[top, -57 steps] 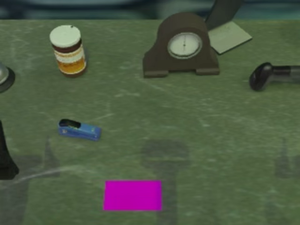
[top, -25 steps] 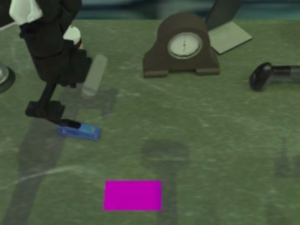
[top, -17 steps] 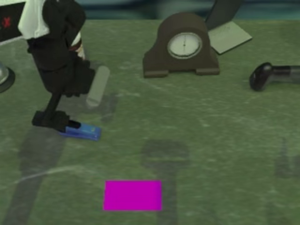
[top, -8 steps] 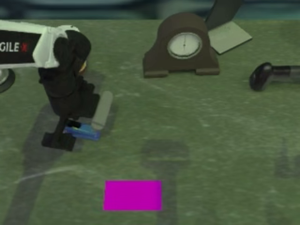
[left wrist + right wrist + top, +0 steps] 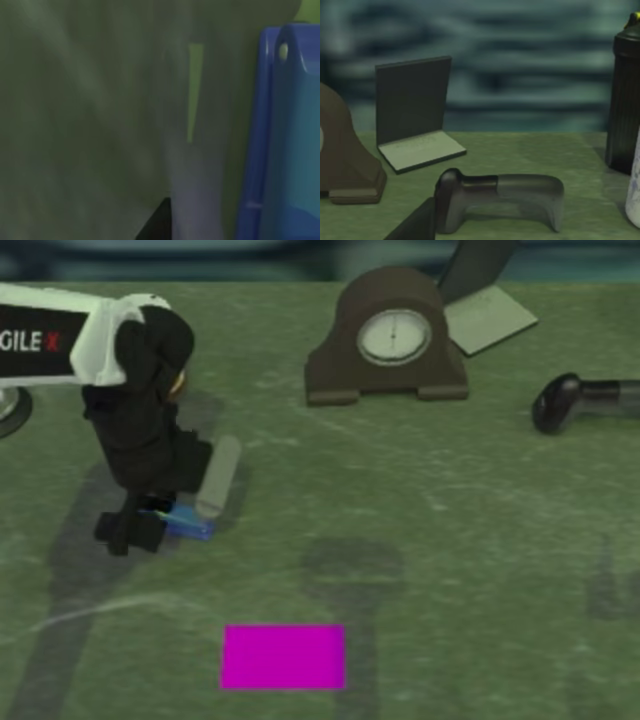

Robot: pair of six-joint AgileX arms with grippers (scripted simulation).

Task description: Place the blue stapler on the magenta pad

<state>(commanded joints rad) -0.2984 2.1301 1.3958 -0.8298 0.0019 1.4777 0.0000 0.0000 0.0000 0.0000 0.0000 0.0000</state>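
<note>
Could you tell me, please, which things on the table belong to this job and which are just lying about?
Job:
stapler, under the left gripper
magenta pad

Lying about:
clock
scanner
open laptop
dark bottle

The camera sits very close to the green worktop. The blue stapler fills one side of the picture and runs off the edge. It has a small round hole near one end and a lighter blue-green part next to the darker blue rim. A thin bright green sliver shows on the worktop beside it. A small dark corner pokes in at the edge.
</note>
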